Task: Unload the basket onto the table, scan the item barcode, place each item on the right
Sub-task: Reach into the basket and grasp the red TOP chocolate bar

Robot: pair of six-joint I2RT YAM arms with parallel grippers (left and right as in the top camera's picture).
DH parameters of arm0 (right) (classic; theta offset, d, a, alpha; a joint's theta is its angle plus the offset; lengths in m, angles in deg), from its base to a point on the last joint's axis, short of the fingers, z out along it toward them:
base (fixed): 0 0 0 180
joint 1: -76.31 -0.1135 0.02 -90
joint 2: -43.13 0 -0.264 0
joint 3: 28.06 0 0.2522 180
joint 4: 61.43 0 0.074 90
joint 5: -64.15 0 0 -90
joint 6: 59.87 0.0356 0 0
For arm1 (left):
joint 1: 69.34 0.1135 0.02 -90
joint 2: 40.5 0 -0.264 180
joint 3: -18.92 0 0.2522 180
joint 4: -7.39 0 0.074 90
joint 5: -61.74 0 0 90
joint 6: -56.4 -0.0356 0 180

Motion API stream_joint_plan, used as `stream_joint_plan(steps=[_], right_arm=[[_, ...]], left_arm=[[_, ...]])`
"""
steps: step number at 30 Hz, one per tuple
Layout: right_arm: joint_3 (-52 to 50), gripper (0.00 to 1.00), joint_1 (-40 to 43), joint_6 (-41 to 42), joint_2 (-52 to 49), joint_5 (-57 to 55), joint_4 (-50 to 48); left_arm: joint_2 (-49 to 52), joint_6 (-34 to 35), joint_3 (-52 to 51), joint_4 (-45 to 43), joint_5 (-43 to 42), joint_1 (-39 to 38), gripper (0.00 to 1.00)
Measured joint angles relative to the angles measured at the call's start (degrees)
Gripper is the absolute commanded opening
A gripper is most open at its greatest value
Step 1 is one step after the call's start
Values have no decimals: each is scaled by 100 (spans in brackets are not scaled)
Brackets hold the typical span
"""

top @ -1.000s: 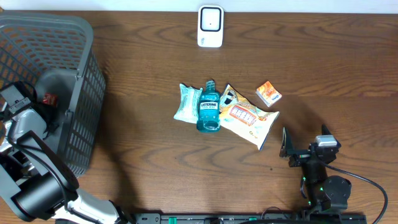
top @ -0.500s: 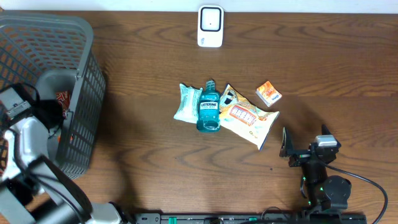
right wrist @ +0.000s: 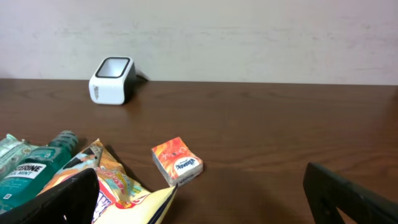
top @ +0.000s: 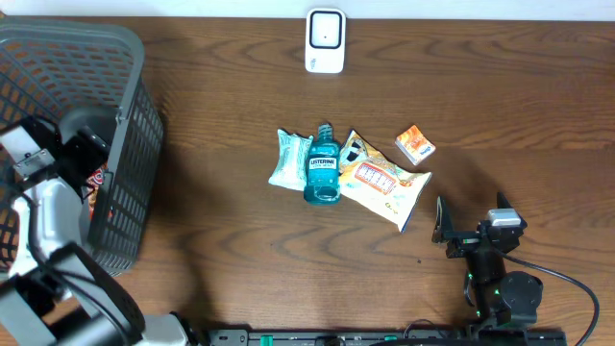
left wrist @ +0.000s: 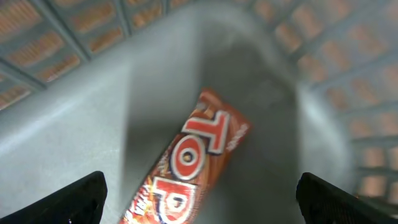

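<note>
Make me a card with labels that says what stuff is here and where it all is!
basket: grey, at the left end of the table
inside it: red snack pack
scanner: white, at the far edge
middle: green packet, mouthwash bottle, chip bag, side by side
tissue pack: orange, alone, right of the bag
left gripper: jaws open, above the snack pack
right gripper: jaws open, holding nothing
</note>
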Motion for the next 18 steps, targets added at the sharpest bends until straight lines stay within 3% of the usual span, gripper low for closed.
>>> stream_joint_plan(steps=[10,14,16,17,18], right_arm=[[0,99,0,0,0,0,0],[0,99,0,0,0,0,0],[0,99,0,0,0,0,0],[0,99,0,0,0,0,0],[0,99,0,0,0,-2,0]], left_arm=[[909,-511,133,48,79,-2,97],[1062,-824,315,269,208,-4,66],[1110,-960,374,387,339,9,41],[1123,-1005,396,431,457,9,15],[1128,-1001,404,490,581,9,7]])
